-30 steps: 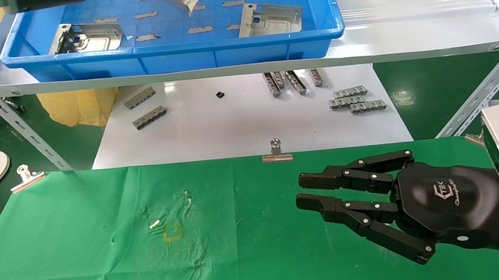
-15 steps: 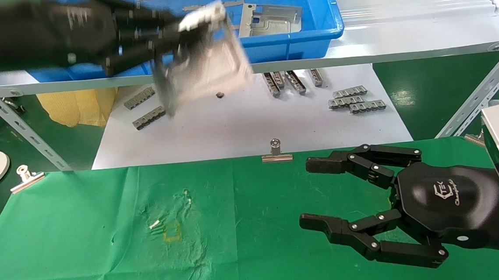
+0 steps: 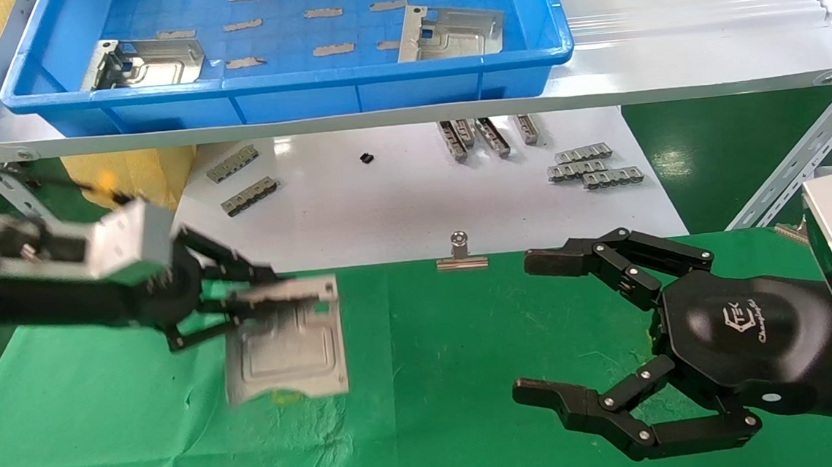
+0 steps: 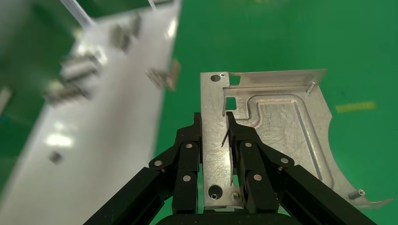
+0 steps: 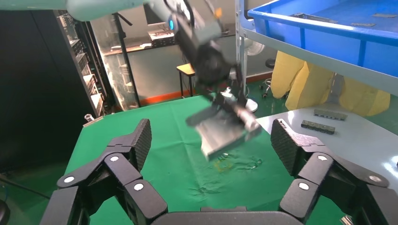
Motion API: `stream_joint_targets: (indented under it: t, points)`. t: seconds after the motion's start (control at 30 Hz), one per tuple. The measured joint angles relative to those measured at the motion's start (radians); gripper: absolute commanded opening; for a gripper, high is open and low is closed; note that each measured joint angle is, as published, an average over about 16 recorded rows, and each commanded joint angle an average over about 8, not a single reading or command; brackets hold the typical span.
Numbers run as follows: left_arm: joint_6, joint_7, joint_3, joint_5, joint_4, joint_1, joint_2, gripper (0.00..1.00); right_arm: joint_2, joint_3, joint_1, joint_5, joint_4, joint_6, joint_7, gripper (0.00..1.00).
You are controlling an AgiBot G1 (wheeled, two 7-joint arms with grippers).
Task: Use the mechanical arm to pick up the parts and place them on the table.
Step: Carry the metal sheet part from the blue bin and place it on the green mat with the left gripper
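Green cloth of the bench [image 3: 109, 445] now lies just under the part [image 3: 286, 345] — half a second ago it was up beside the blue bin [image 3: 289, 88]. The left tool [image 3: 245, 304] grips its flange; the right tool [image 3: 584, 339] has spread open. Beyond the clip [image 3: 461, 254], two parts remain binned.

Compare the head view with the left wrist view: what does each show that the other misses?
Only the head view shows the blue bin with two plates still inside and the open right gripper over the green cloth. Only the left wrist view shows up close the left fingers pinching the plate's flange. Both show the held plate over the cloth.
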Motion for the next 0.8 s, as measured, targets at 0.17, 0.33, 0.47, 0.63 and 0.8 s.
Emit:
stream_joint_targets:
  t: [0.17,0.33,0.47,0.63,0.8]
  points:
    - [-0.027,0.075,0.048,0.038,0.092,0.027,0.038,0.01,0.0,0.0,0.0,0.0,0.0,0.0,0.0,1.0]
    - [-0.059,0.161,0.077,0.076,0.173,0.037,0.083,0.48,0.0,0.0,0.0,0.0,0.0,0.0,0.0,1.0]
    - [-0.083,0.223,0.087,0.095,0.222,0.036,0.113,0.94,0.0,0.0,0.0,0.0,0.0,0.0,0.0,1.0]
    - [-0.106,0.283,0.094,0.107,0.266,0.033,0.141,1.0,0.0,0.0,0.0,0.0,0.0,0.0,0.0,1.0]
    - [-0.101,0.315,0.09,0.103,0.304,0.029,0.153,1.0,0.0,0.0,0.0,0.0,0.0,0.0,0.0,1.0]
